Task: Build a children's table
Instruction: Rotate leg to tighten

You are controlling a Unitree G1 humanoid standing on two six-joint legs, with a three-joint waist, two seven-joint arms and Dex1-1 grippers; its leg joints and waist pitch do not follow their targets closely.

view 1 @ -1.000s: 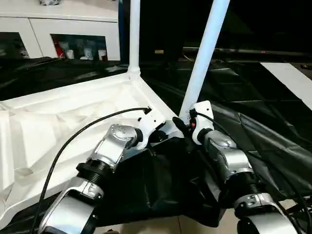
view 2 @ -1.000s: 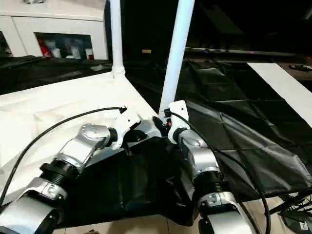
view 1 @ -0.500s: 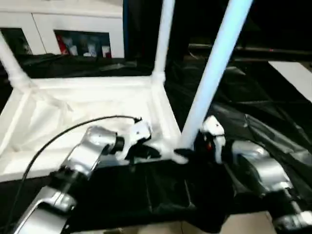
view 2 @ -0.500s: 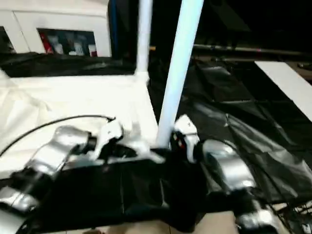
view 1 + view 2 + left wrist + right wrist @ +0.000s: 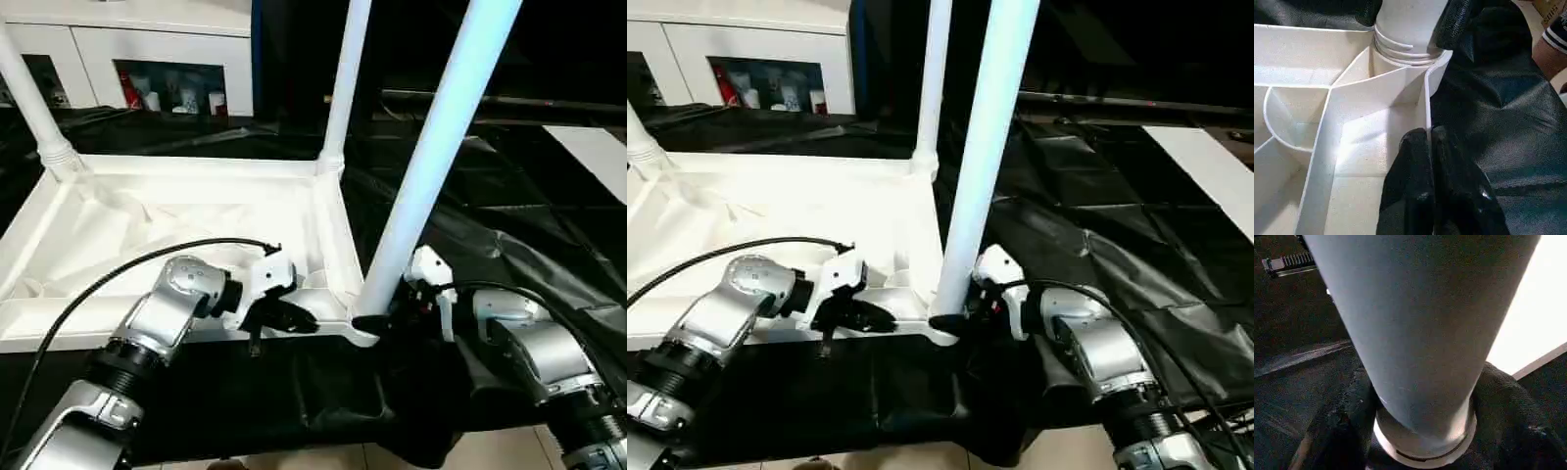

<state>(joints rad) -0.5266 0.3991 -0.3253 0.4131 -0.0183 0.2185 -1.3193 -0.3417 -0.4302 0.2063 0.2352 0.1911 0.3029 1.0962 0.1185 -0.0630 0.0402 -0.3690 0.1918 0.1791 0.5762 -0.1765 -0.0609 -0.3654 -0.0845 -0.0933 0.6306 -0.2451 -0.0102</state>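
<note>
Since a second ago the near leg has kept its clear lean to the right in the tabletop's near right corner socket; the head camera has swung, so part of any shift is only the view. The tabletop lies upside down on the black-draped work table, ribs up, with two more legs standing in its far corners. The right gripper is closed around the foot of the near leg, one finger on each side just above the socket collar. The left gripper pinches the tabletop's thin rim wall beside that socket, steadying it. I judge the leg is nearly seated, leaving one corner to fill.
</note>
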